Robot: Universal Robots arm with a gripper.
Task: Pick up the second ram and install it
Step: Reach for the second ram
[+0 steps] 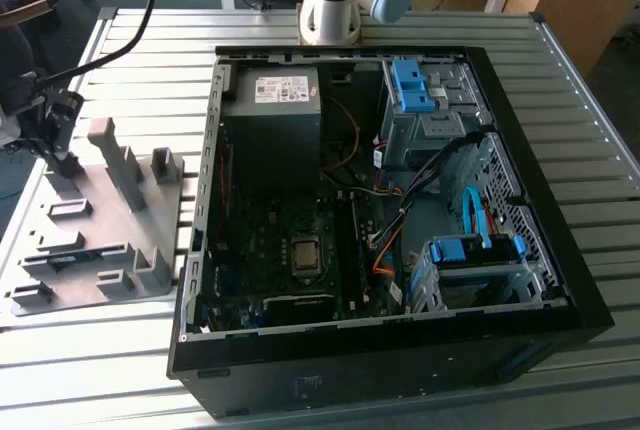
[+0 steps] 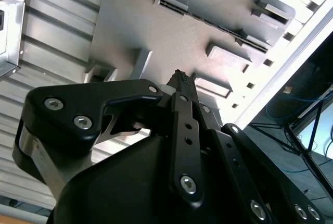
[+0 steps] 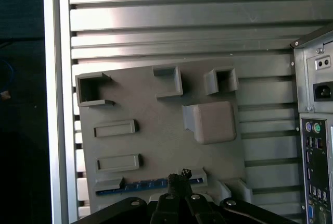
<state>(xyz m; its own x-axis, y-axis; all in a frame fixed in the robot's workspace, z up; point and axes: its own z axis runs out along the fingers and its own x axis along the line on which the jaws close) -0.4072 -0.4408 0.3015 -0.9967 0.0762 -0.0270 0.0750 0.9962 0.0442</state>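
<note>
The second ram (image 3: pixel 145 185) is a thin blue-green strip standing on edge in a long slot of the grey fixture plate (image 3: pixel 156 146). In the exterior view the ram (image 1: pixel 75 262) sits near the front of that plate (image 1: pixel 100 220), at the exterior view's left. My gripper (image 3: pixel 179 176) hangs over the ram's slot with its black fingertips together and nothing visible between them. From outside, the gripper (image 1: pixel 55 130) appears above the plate's far left side. In the second wrist view the gripper (image 2: pixel 179 78) points down at the plate (image 2: pixel 130 21).
An open computer case (image 1: pixel 200 250) lies on the slatted metal table (image 1: pixel 560 60), right of the fixture, with the motherboard (image 1: pixel 290 250) exposed inside. Its rear panel (image 3: pixel 312 130) borders the plate. Raised grey blocks (image 1: pixel 120 165) stand on the plate. The arm's base (image 1: pixel 330 0) is behind the case.
</note>
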